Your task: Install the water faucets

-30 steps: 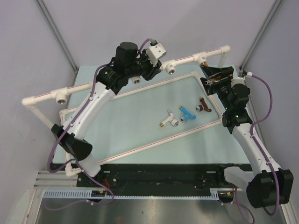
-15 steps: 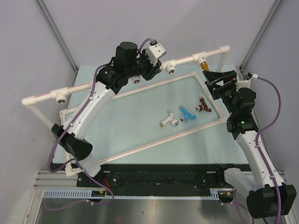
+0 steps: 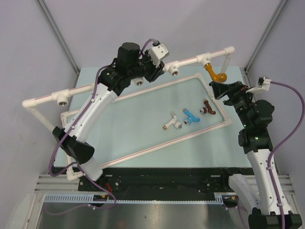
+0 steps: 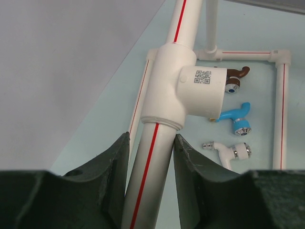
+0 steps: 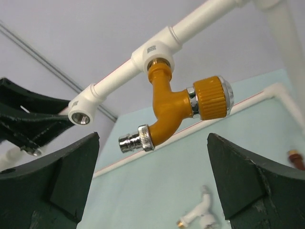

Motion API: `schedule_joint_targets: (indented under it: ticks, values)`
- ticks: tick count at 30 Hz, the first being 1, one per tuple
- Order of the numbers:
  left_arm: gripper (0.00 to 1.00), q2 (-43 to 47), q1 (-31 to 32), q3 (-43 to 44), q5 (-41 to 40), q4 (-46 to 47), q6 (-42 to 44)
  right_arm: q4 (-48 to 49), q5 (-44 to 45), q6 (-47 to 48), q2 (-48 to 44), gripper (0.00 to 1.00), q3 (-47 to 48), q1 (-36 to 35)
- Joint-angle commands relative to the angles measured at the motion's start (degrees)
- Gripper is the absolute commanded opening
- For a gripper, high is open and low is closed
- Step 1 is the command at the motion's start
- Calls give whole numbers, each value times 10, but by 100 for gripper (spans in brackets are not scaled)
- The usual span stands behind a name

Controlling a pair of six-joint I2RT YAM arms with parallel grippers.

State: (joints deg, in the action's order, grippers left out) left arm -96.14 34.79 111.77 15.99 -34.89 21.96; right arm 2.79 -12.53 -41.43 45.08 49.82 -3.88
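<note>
Orange faucet (image 5: 178, 107) is seated in a T-socket (image 5: 153, 53) on the top rail; your right pincer (image 5: 152, 167) is off it.
It hangs neck-up with a silver spout tip and an orange knob with a chrome ring. The right pincer is spread wide and empty, with the faucet just beyond its fingers, not touching. The left pincer (image 4: 151, 181) is pinching the red-striped pipe (image 4: 157, 143). The white faucet (image 3: 172, 121), blue faucet (image 3: 191, 116) and red-brown faucet (image 3: 207, 108) lie loose in a row on the table (image 3: 119, 133).

Lighting bright, even, diffuse; shadows faint. Right wrist view: white faucet (image 5: 199, 211) at the bottom edge is blurred.
</note>
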Motion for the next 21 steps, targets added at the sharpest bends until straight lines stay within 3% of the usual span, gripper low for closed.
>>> schedule_joint_targets:
  ticks: [1,6,13,16,21]
  values:
    - [0,-24,6,-19,36,-116,-82,-5,-31,252,-49,100,5,12]
    - [0,-20,5,-26,38,-113,-82,-23,-39,495,-66,100,6,7]
    - [0,-16,5,-32,36,-111,-82,-73,9,721,-19,99,49,-60]
    - [0,-15,4,-34,38,-109,-83,-65,58,778,-4,98,57,-107]
    - [0,-16,5,-30,40,-109,-84,-13,94,796,48,93,57,-128]
